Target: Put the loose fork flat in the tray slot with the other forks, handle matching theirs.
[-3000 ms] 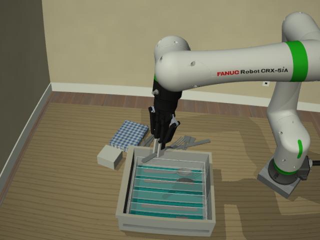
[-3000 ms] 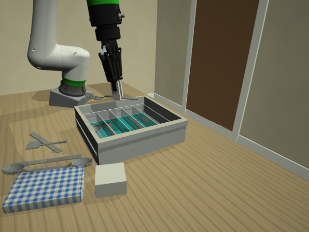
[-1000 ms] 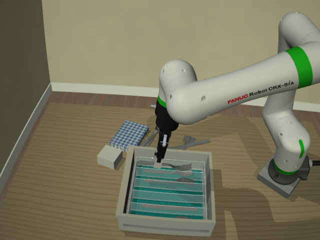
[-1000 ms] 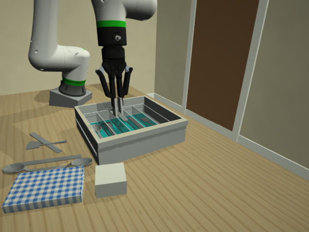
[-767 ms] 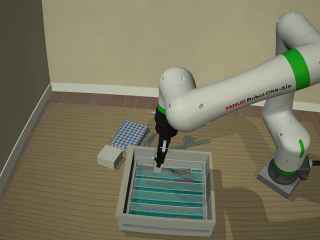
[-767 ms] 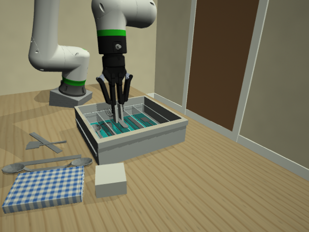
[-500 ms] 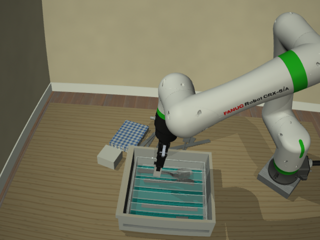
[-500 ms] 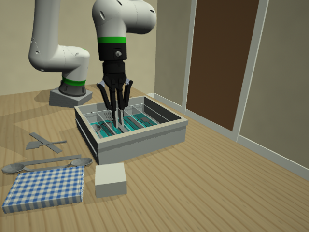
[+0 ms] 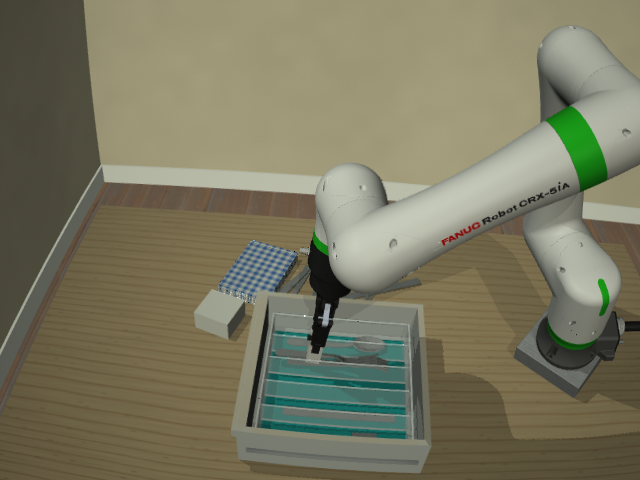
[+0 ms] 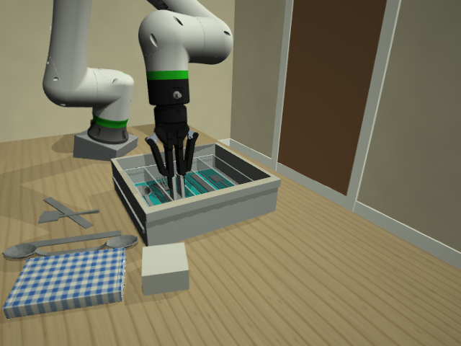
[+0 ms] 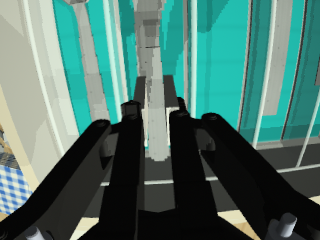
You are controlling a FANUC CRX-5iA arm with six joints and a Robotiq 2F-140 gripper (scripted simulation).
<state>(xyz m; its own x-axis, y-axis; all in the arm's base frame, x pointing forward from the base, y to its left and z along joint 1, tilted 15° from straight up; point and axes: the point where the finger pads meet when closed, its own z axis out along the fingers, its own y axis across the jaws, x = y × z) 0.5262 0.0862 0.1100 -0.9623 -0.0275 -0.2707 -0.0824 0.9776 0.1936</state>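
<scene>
From my top view, the forearm (image 9: 465, 217) covered part of the cutlery on the counter behind the tray (image 9: 330, 454), and the picture's right edge cut off the upper arm. The gripper (image 9: 315, 354) hid part of the fork (image 9: 356, 357) handle. In the exterior view, the tray's near wall concealed part of the slot floors, so I could not tell whether the fork lay flat. The top edge cut off the arm. In the wrist view, the handle showed between the fingers, and the tines ran off the top edge.
</scene>
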